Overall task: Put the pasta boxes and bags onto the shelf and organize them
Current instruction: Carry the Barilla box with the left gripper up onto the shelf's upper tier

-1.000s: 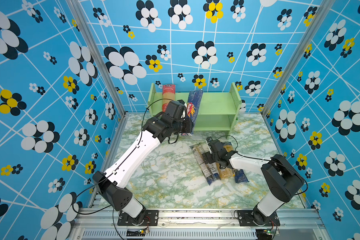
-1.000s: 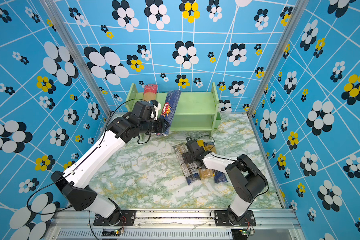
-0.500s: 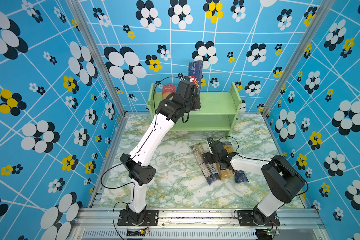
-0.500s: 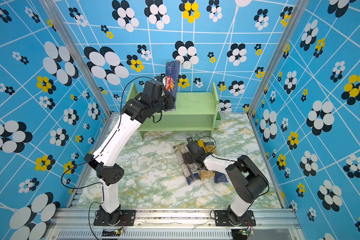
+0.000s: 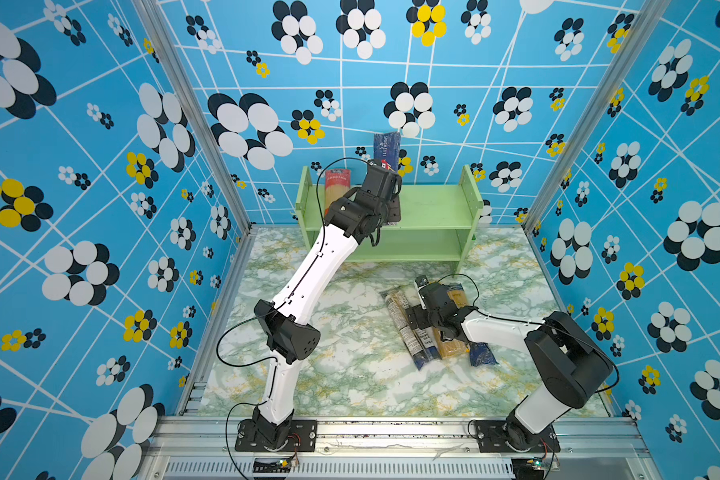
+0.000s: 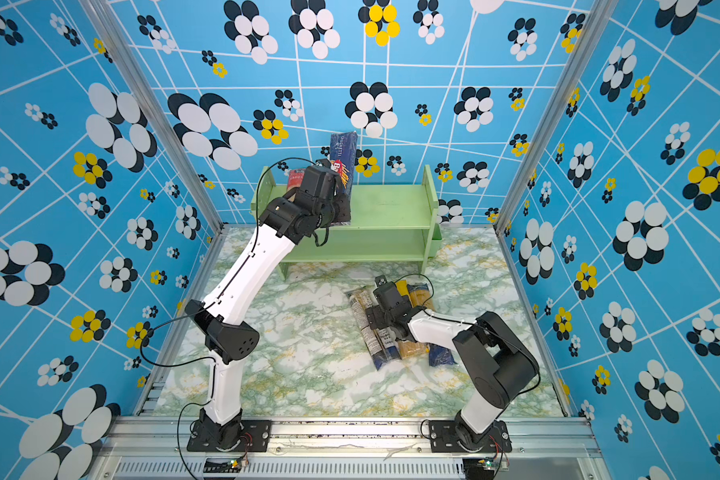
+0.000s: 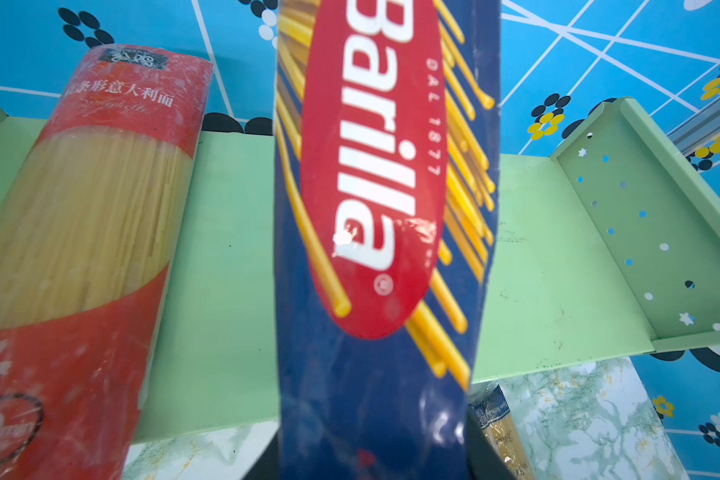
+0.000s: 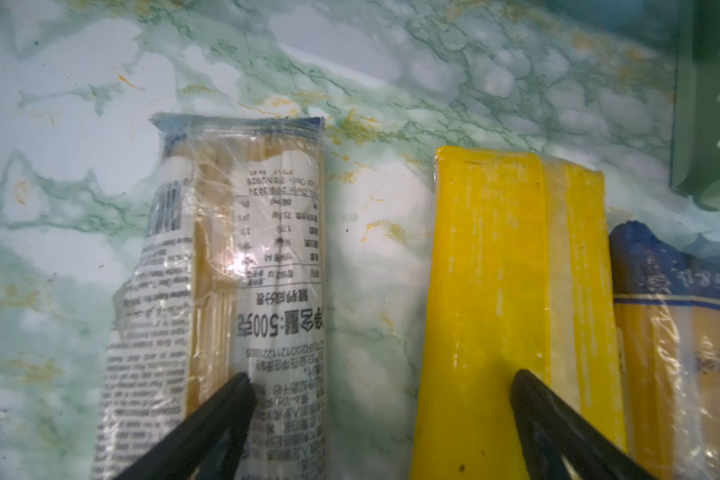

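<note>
Top views: showing two upright at upper tier of shelf (image 5: 433, 205), red bag (image 5: 338, 191) and Barilla pack (image 5: 386, 147); three flat on table (image 5: 350, 365). Left wrist: clamping Barilla pack's base in left gripper (image 7: 375, 457). Right wrist: holding right gripper (image 8: 381, 382) wide open, empty, above white-labelled pack (image 8: 275, 270), yellow pack (image 8: 491, 270).

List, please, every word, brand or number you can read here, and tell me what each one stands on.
"Barilla", "DAL 1877": on the red oval of the dark blue pack.
"SPAGHETTI": upper end of the same pack, in a top view.
"意大利面", "10min": on the red bag.
"500克", upside down: on the white-label pack.
The fine print on that label and on the blue-ended bag is too blurred to read.
</note>
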You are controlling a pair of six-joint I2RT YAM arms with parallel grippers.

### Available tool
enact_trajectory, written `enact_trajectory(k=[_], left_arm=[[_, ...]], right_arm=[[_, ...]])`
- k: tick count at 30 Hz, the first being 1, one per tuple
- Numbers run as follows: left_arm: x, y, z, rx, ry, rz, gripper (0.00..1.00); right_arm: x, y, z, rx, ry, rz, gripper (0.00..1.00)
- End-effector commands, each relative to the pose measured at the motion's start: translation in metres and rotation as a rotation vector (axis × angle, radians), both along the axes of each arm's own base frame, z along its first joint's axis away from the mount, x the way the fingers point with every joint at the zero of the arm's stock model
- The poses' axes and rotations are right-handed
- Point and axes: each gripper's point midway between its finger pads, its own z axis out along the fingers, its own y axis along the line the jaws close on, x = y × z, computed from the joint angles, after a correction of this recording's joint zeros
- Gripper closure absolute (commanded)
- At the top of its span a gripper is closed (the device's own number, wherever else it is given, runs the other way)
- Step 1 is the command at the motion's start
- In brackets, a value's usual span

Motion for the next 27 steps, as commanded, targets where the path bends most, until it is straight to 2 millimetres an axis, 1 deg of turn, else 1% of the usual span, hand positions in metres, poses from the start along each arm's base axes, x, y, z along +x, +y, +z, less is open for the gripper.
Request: enact_trajectory(k=[1, 5, 10, 16, 27], left_arm=[[0.011, 0.009, 0.060, -0.076, -0.190, 0.043, 1.00], [0.014, 0.007, 0.047, -0.063, -0.166, 0.051, 1.00], [0.018, 0.006, 0.040, -0.056, -0.155, 0.050, 1.00], [0.022, 0.004, 0.025, -0.041, -0.123, 0.050, 1.00], [0.028, 0.005, 0.008, -0.024, -0.096, 0.055, 1.00]], right_arm=[[-0.013, -0.014, -0.018, -0.047, 0.064, -0.019, 0.01], [-0.013, -0.014, -0.019, -0.048, 0.067, -0.021, 0.01], [-0.014, -0.015, -0.019, -0.052, 0.068, -0.022, 0.01], [-0.014, -0.015, -0.020, -0.050, 0.070, -0.024, 0.01], [-0.015, -0.016, -0.023, -0.055, 0.075, -0.024, 0.01]])
